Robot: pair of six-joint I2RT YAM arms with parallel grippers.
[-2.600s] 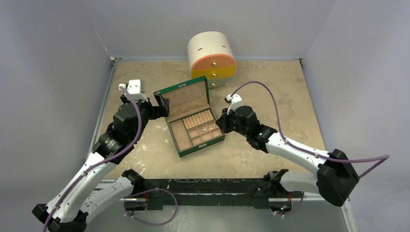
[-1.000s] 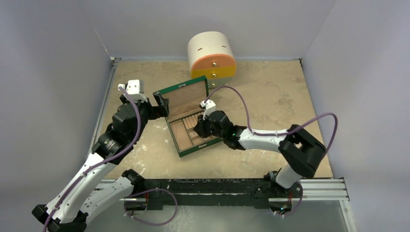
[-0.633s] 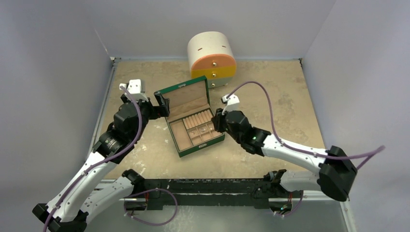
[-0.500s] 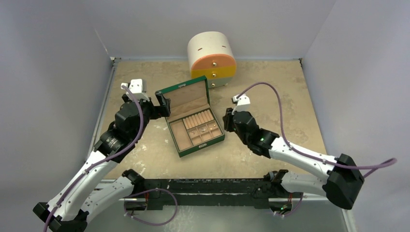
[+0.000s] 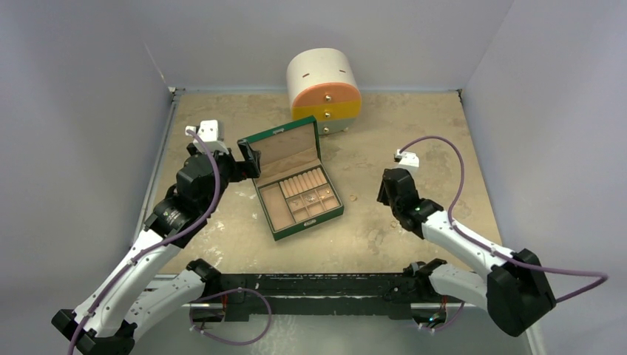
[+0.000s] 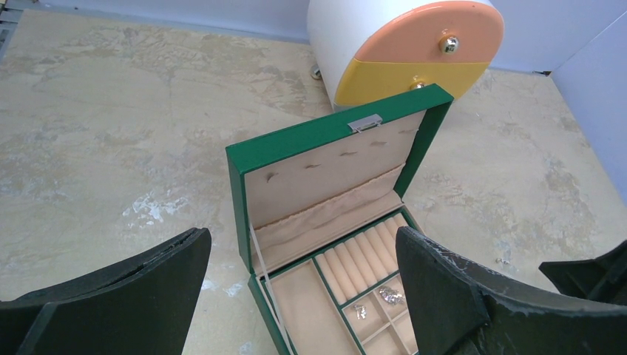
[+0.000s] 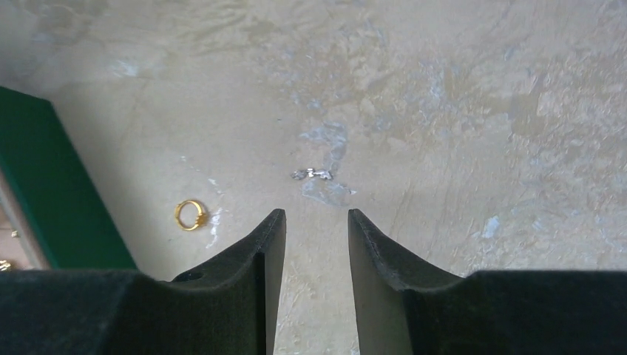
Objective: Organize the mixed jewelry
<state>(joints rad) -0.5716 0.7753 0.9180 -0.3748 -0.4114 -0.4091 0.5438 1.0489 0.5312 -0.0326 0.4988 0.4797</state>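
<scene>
The green box (image 5: pixel 275 139) stands open at mid-table, and small silvery pieces (image 6: pixel 390 294) of the mixed jewelry lie in its right compartments. A gold ring (image 7: pixel 191 215) lies on the table just right of the box (image 7: pixel 52 185), also seen as a gold ring (image 5: pixel 353 198) from above. A tiny silvery piece (image 7: pixel 312 174) lies a little farther out. My right gripper (image 7: pixel 316 214) hovers low over bare table short of both, open by a narrow gap with nothing between the jaws; from above the right gripper (image 5: pixel 384 186) is well right of the box. My left gripper (image 6: pixel 303 233) is wide open beside the lid's left edge.
A white rounded cabinet (image 5: pixel 325 92) with orange and yellow drawers stands behind the box at the back. Grey walls close in the table on three sides. The tabletop (image 5: pixel 414 133) is mottled tan with pale scuffs.
My right arm has drawn back from the box's compartments to the right, and its jaws have parted wider. The gold ring beside the box now shows. The left arm has barely shifted.
</scene>
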